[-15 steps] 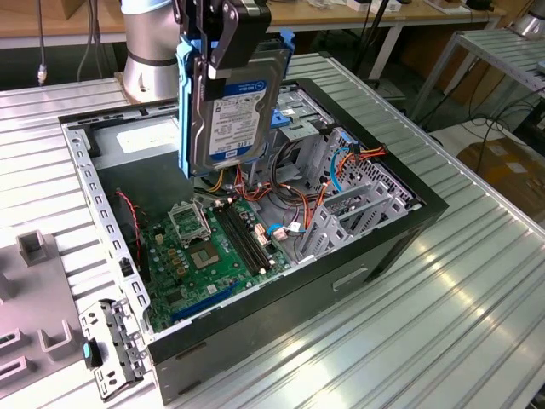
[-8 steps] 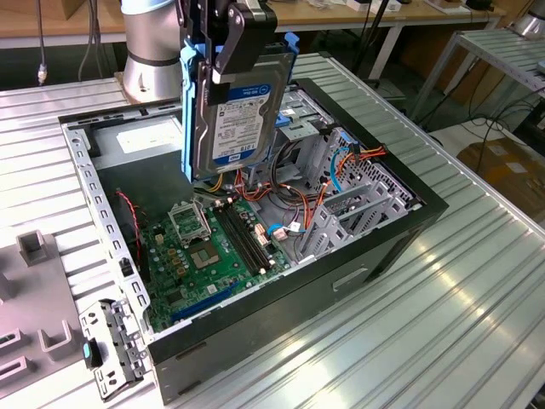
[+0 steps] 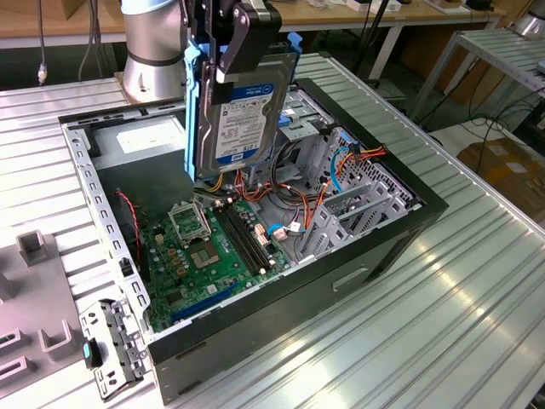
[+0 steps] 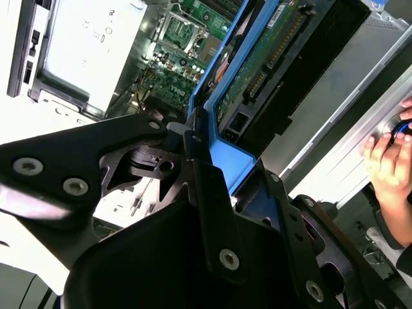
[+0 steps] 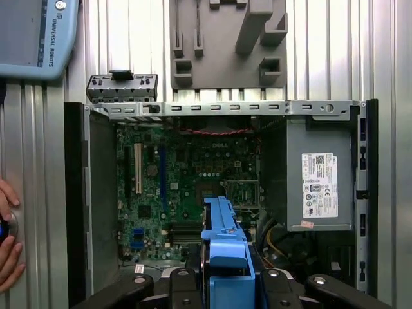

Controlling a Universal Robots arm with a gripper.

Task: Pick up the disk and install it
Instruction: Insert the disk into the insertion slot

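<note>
My gripper is shut on the disk, a silver hard drive with a white, blue and black label and blue side rails. The drive hangs on edge over the open computer case, above the motherboard and beside the grey drive cage. In the second wrist view the disk shows its green circuit side and blue rail, clamped between the black fingers. In the first wrist view the disk is seen end-on over the motherboard.
A grey power-supply box with a white sticker fills one corner of the case. A person's hand rests on the slatted table beside the case. A grey fixture and a loose metal bracket lie outside the case.
</note>
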